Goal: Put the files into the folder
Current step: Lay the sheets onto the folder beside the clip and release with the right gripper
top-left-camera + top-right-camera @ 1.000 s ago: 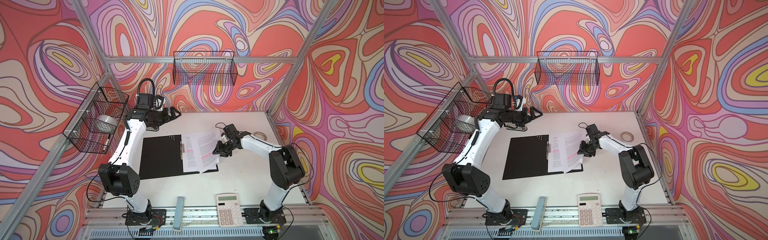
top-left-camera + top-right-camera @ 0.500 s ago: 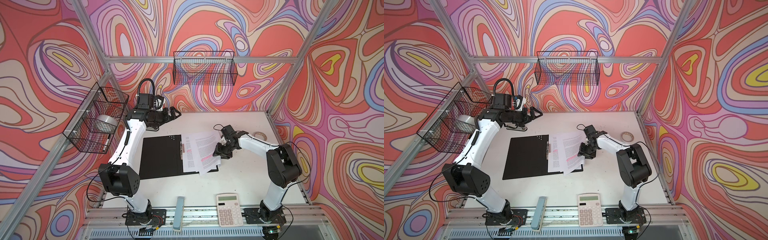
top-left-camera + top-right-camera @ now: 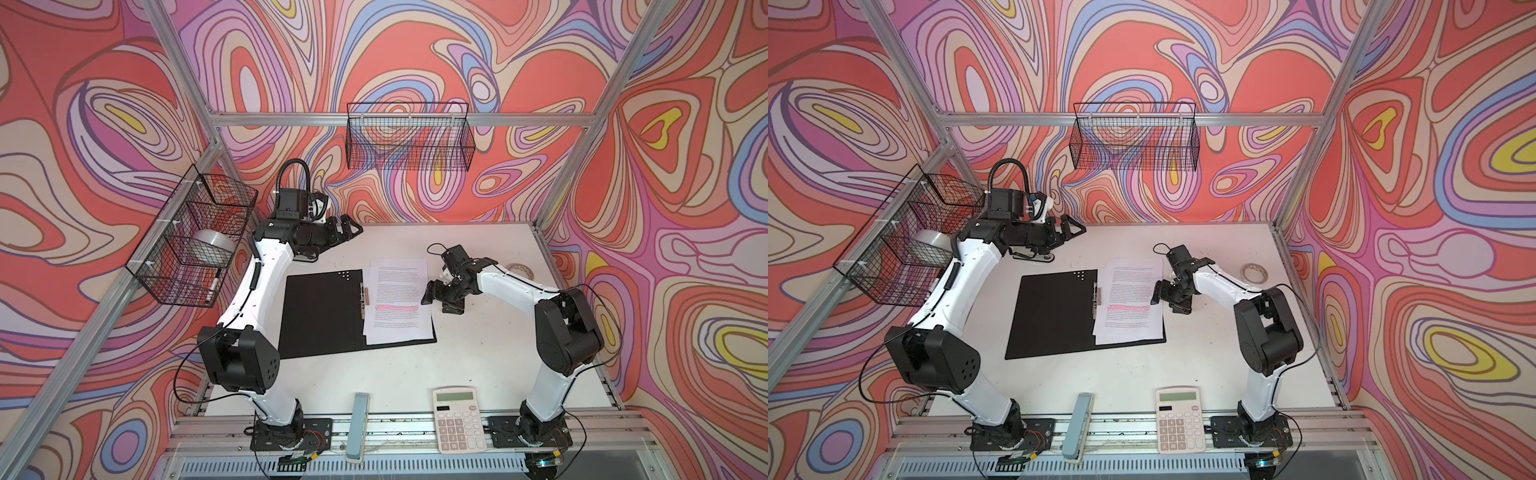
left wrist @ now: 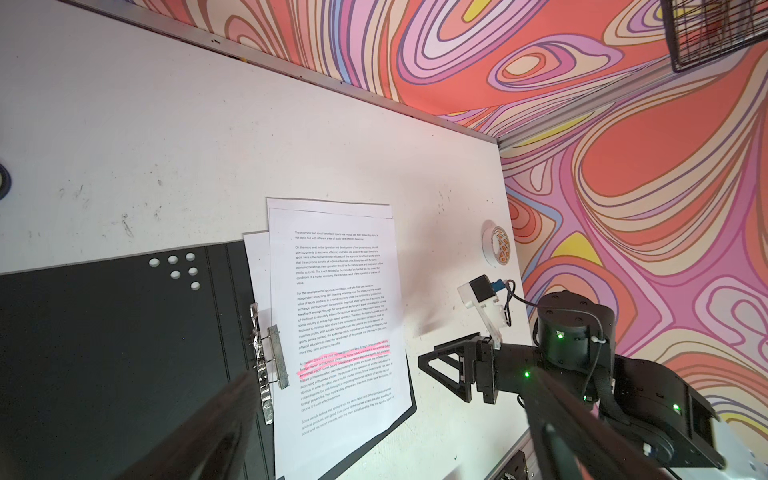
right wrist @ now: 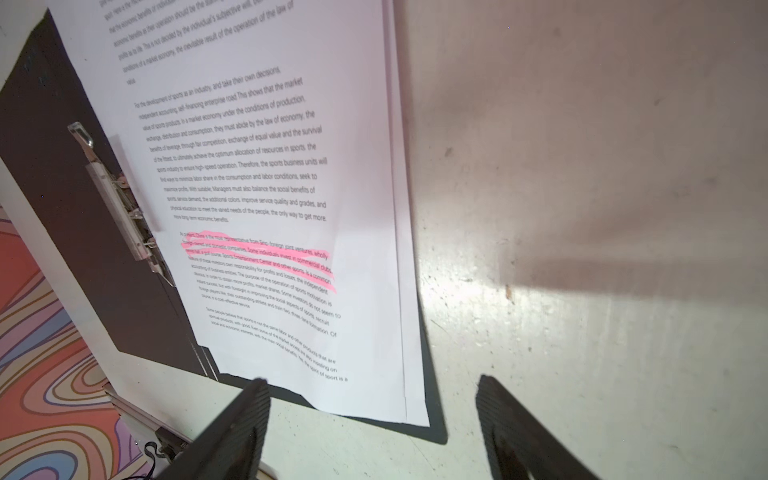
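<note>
My right gripper is spread, holding nothing, just beside the files. They lie on the right half of the open folder. Left gripper wide, empty, well apart.

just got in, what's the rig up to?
The files lie on the right half of the open folder, far end sticking past its edge. The right gripper is open beside the stack's right edge, holding nothing. The left gripper is open and empty, well behind the folder. Folder not closed yet.
</note>
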Action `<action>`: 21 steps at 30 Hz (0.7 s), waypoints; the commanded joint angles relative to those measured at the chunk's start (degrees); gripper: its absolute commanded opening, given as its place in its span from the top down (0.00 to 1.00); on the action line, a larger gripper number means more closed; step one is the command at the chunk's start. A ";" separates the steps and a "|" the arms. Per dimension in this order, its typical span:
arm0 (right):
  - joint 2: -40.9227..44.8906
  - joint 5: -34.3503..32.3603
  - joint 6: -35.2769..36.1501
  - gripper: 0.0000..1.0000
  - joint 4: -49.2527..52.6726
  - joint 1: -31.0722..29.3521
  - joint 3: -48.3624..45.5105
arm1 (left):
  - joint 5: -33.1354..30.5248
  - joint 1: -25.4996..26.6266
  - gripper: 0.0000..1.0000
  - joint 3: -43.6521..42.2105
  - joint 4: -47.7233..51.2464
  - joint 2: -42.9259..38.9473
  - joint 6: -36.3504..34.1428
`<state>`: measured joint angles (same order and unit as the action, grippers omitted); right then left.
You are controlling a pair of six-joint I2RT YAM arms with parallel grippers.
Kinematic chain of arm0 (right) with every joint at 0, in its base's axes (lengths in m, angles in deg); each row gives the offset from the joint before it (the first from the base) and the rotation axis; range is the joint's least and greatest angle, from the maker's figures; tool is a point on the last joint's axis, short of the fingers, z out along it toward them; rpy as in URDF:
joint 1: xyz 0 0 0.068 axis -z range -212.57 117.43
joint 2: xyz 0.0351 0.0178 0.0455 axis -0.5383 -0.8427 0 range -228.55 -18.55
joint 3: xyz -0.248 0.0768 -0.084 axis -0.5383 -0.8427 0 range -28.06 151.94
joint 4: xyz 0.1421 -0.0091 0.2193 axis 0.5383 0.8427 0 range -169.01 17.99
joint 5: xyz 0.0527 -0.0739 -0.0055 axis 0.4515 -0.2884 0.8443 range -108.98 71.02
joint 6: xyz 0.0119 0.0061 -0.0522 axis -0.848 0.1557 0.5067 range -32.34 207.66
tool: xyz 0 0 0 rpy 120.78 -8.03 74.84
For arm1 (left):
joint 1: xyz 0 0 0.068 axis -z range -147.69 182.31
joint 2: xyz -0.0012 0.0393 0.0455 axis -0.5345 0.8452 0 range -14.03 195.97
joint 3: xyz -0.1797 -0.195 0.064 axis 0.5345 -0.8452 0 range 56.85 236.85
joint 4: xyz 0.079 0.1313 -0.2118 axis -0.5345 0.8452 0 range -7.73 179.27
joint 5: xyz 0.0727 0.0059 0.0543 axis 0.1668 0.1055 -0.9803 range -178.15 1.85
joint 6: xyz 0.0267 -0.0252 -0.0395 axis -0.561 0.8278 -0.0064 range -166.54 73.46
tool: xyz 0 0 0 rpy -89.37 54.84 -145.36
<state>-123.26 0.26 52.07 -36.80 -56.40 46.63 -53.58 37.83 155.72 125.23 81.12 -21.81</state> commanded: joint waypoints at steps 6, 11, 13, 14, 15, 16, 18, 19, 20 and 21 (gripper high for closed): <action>1.35 -4.47 4.28 0.20 2.78 -0.43 1.97 | -0.69 1.52 0.00 -2.75 -3.26 -1.01 -1.85; 1.43 -4.74 6.95 0.23 0.71 -0.48 3.50 | -4.64 3.56 0.00 -3.13 -2.12 1.27 -6.92; 1.31 -5.01 7.69 0.23 -0.93 -0.40 3.61 | -4.94 4.33 0.00 -1.80 0.15 3.60 -8.39; 1.05 -5.58 8.07 0.24 -1.64 -0.35 3.74 | -5.26 4.73 0.00 -1.41 1.01 4.69 -9.04; 0.64 -5.71 8.80 0.26 -2.58 -0.33 3.94 | -5.24 5.22 0.00 -1.49 1.20 5.49 -9.78; 0.28 -6.00 9.22 0.26 -3.56 -0.16 4.05 | -5.54 5.65 0.00 -1.93 0.97 6.04 -10.25; -1.09 -6.86 9.49 0.27 -5.59 0.18 4.53 | -6.53 6.57 0.00 -3.60 -0.36 6.80 -10.73; -1.62 -6.90 9.62 0.27 -6.86 0.39 4.66 | -6.58 6.82 0.00 -4.73 -1.41 7.04 -10.80; -2.41 -6.94 9.67 0.27 -8.36 0.75 4.82 | -6.77 7.15 0.00 -6.08 -2.89 7.31 -10.76; -3.33 -6.67 9.39 0.27 -9.56 1.32 5.16 | -7.28 7.45 0.00 -7.40 -4.42 7.71 -10.84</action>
<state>-123.80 -5.05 60.20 -41.12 -55.97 50.28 -59.03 44.50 150.85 122.89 87.79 -30.51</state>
